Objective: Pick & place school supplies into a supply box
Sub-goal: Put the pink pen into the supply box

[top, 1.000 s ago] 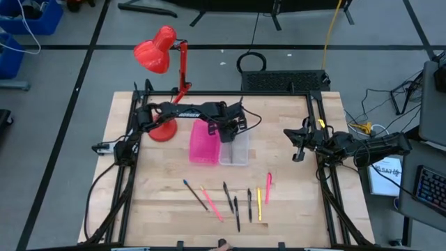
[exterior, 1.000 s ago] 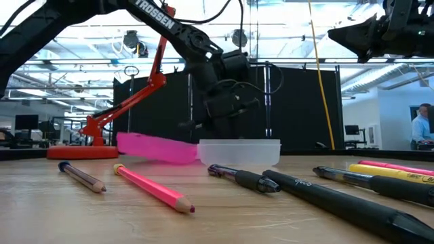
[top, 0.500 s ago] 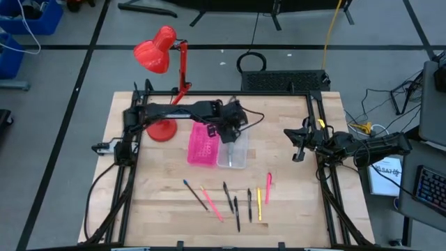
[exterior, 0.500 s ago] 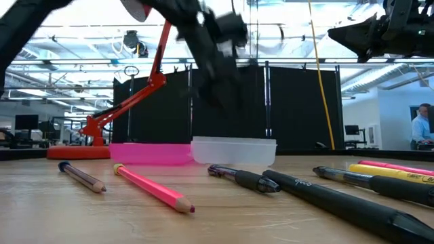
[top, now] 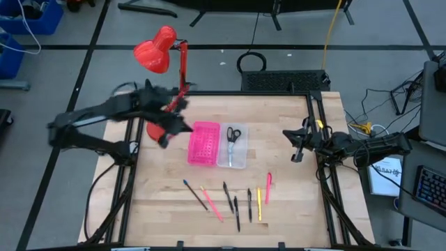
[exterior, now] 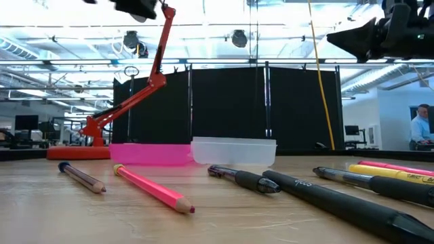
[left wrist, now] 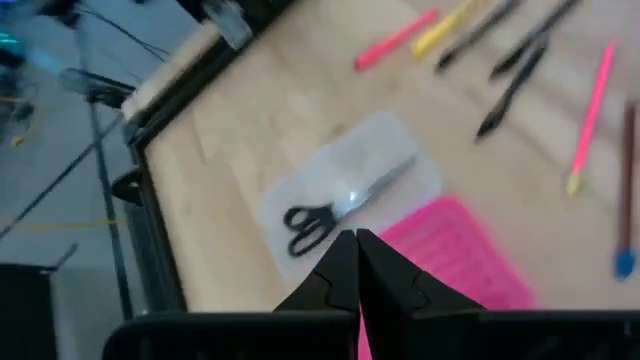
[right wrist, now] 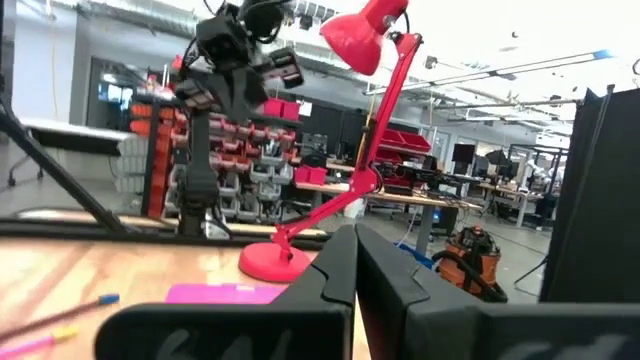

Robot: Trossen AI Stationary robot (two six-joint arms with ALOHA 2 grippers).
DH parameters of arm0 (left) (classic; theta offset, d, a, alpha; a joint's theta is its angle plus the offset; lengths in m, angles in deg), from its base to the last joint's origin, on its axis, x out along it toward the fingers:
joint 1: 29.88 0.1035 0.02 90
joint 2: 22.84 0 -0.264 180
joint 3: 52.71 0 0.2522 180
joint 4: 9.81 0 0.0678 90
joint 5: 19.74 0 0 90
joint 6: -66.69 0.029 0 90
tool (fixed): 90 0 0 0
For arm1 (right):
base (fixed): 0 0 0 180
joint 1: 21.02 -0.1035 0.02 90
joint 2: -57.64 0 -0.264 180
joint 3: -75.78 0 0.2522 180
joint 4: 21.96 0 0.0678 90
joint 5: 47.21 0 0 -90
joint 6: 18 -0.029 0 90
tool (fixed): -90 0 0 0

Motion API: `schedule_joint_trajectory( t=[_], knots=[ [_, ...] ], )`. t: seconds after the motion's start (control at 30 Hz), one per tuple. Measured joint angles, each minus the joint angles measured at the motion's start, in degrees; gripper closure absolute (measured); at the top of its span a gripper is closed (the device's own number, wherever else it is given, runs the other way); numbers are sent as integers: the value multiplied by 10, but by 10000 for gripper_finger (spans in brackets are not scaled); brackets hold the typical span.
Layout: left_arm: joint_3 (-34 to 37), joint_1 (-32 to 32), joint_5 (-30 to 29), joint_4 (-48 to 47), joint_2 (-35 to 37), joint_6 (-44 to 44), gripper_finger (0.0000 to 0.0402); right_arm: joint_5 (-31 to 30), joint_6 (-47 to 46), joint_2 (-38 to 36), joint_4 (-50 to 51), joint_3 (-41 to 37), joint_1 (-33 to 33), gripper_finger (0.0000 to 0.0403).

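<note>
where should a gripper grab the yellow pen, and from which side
Grip the yellow pen around mid-barrel, coming straight down from above. It lies flat on the table, pointing toward the near edge, with a black pen close alongside, so the fingers should close across its width and fit into the narrow gaps on either side.

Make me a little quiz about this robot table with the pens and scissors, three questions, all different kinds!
1. True or false: the scissors lie inside the clear supply box.
2. Which tray sits right beside the clear box, touching it? A) a pink tray B) a blue tray C) a green tray
3. Fill in the gap: the pens and pencils lie loose on the ____.

Key
1. True. The high view shows them in the box, handles toward the far end.
2. A. The pink tray lies on the side nearer the red lamp.
3. Table. None is in the box yet.
</note>
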Motion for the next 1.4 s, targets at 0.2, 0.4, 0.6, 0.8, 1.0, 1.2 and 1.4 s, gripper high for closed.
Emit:
schedule_joint_trajectory(
  t=[0.2, 0.4, 0.6, 0.8, 1.0, 1.2, 1.4],
  knots=[
    [269, -32, -3, 271, 231, -199, 397, 0, 3, 1, 28, 0, 0, 403],
    [491, -83, -41, 480, 377, -257, 399, 1, -27, 4, 43, 0, 0, 403],
    [625, -106, -115, 576, 483, -306, 399, 0, -43, 5, 45, 0, 0, 403],
    [692, -107, -188, 675, 510, -392, 399, -2, -61, 5, 36, 0, 0, 403],
    [695, -130, -187, 666, 509, -394, 399, -16, -125, 6, 76, 0, 0, 403],
    [695, -147, -222, 607, 506, -358, 392, -15, -130, 13, 83, 0, 0, 403],
    [690, -147, -248, 593, 507, -356, 396, -15, -129, 14, 96, 0, 0, 403]
  ],
)
